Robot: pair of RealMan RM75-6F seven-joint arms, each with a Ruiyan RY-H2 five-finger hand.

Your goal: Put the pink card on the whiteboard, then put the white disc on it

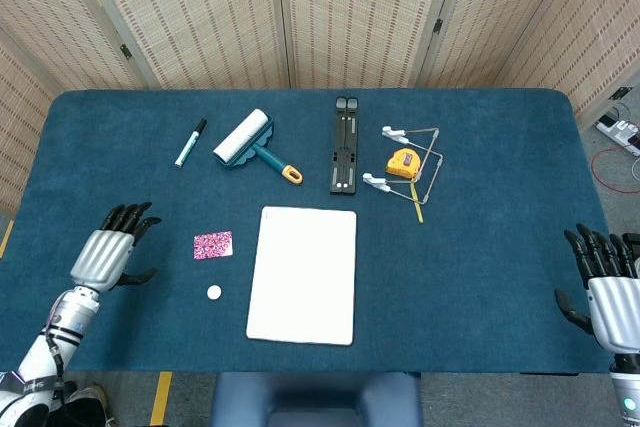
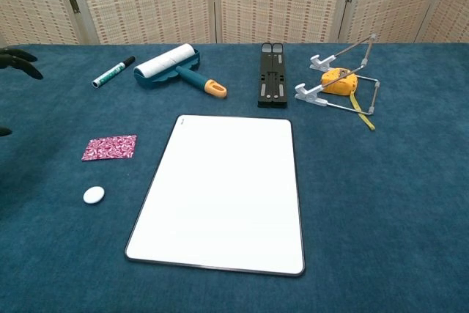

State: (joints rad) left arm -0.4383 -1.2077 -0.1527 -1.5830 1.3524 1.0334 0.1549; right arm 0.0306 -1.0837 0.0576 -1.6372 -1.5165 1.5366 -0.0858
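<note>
Looking at the counter (image 1: 480, 277), you see the pink card (image 1: 213, 245) lying flat just left of the whiteboard (image 1: 303, 275), and the white disc (image 1: 214, 292) sits a little nearer to you below the card, both apart from the board. Your left hand (image 1: 108, 250) hovers to the left of the card with fingers spread and holding nothing. Your right hand (image 1: 607, 292) waits at the right edge, also with fingers apart and empty.

Head view high, looking steeply down, chest view lower and nearer, both sharing the whiteboard (image 1: 302, 275) (image 2: 223, 192)
</note>
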